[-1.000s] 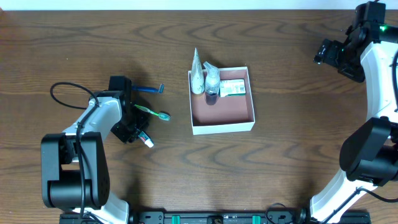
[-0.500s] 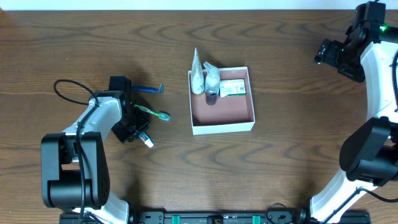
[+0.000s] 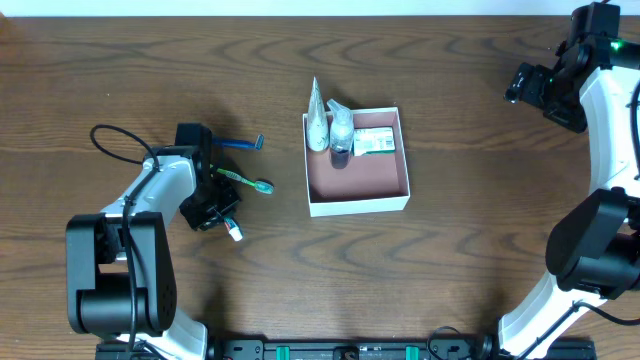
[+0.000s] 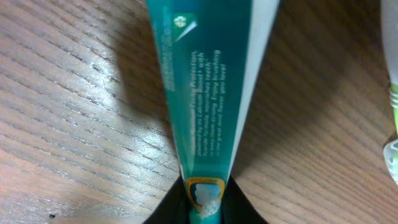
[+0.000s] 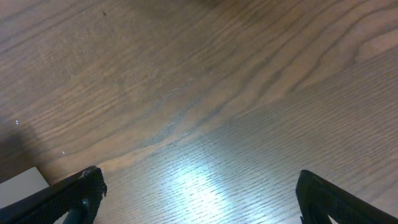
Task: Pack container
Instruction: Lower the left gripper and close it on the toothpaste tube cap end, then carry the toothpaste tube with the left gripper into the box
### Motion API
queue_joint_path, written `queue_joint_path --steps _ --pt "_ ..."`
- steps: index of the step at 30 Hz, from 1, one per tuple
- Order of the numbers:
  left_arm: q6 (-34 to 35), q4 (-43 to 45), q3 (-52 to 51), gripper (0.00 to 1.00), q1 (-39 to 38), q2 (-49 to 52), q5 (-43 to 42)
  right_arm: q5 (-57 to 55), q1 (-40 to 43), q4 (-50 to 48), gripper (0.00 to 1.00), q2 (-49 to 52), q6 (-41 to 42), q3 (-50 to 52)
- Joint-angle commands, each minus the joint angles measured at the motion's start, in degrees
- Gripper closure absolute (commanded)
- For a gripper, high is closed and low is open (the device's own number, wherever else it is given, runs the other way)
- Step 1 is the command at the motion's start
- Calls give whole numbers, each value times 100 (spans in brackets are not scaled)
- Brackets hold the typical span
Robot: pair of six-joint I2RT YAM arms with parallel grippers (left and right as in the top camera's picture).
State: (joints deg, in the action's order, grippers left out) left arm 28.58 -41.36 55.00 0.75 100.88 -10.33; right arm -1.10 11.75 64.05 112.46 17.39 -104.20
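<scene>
The container, a white square box with a pink-brown floor, sits at the table's centre. Along its far side lie a white tube, a small bottle and a green-and-white packet. My left gripper is low at the left, shut on a teal toothpaste tube. In the left wrist view the tube runs up from between the black fingers of that gripper, which press both its sides. My right gripper hovers at the far right, and its wrist view shows it open over bare wood.
A green toothbrush and a blue razor lie on the table just beyond the left gripper. A pale green edge shows at the right of the left wrist view. A black cable loops beside the left arm.
The left jaws have closed in on the toothpaste tube, whose capped end shifted slightly towards the front. The right arm has not moved.
</scene>
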Motion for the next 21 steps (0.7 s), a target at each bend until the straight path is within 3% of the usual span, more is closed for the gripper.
queue_joint_path --steps 1,13,21 --pt "-203 22 -50 87 20 229 70 -39 31 4 1 -160 -9 -94" --pt "-688 -748 737 87 17 111 28 -39 31 4 1 -160 -9 -94" --pt "-866 -1429 1287 87 2 -590 22 -39 31 7 1 -160 -9 -94"
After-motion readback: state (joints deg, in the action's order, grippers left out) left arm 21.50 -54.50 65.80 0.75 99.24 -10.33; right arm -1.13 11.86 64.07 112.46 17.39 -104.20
